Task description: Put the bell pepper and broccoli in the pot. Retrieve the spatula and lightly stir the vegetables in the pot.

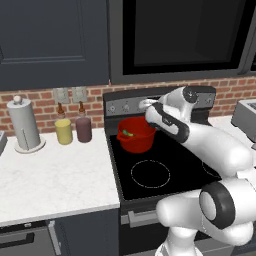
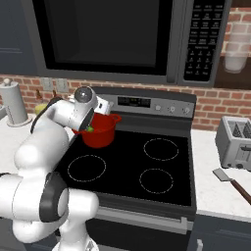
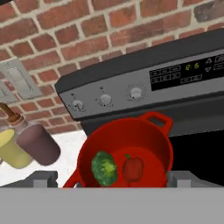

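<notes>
1. Brick wall and dark cabinets stand behind a black stove [image 1: 150, 165] in the left base view, with a white tabletop [image 1: 50, 175] beside it. The red pot [image 1: 136, 135] sits on the back left burner. The arm reaches over the pot, and something green shows inside it. A paper towel holder [image 1: 24, 125], a yellow canister [image 1: 64, 131] and a maroon canister [image 1: 83, 129] stand near the wall.

2. Right base view: the same pot is half behind the arm. The spatula [image 2: 234, 182] lies on the tabletop at the right of the stove, just in front of the toaster [image 2: 237, 143], well apart from the pot.

3. Hand view: the end effector [image 3: 113, 179] hovers above the pot, its jaws spread wide and gripping nothing. The broccoli [image 3: 104, 168] and the bell pepper [image 3: 133, 168] lie side by side on the pot's bottom.

4. Judgement: both vegetables are in, so the first part looks done. Fetching the spatula and stirring are still left.
</notes>
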### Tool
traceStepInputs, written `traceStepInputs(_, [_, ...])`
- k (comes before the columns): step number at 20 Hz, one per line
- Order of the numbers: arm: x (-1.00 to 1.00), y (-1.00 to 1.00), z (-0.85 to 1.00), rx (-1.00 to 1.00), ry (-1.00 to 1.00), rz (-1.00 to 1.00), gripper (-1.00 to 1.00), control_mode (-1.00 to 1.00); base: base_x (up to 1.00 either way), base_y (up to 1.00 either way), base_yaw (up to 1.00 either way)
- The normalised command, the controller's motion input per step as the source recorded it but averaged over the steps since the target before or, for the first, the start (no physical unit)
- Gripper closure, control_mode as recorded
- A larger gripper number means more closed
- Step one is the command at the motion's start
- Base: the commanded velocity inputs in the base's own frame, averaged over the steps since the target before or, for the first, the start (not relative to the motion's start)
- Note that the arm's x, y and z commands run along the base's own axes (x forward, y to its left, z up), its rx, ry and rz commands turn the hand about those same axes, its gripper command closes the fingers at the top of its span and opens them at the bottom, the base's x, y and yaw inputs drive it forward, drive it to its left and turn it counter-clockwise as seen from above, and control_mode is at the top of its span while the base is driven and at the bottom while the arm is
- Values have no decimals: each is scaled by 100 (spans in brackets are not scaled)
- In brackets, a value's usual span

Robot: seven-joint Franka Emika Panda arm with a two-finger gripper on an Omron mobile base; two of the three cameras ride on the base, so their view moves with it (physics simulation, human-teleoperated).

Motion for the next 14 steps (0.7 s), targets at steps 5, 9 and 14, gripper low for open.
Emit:
traceStepInputs(5, [-89,-16,50,6,28,0,-100,-100,0,0,0])
traceStepInputs(9, [-100,-9,0,0,32,0,-100,-100,0,0,0])
traceStepInputs(14, [-80,-4,-11,-1,32,0,-100,-100,0,0,0])
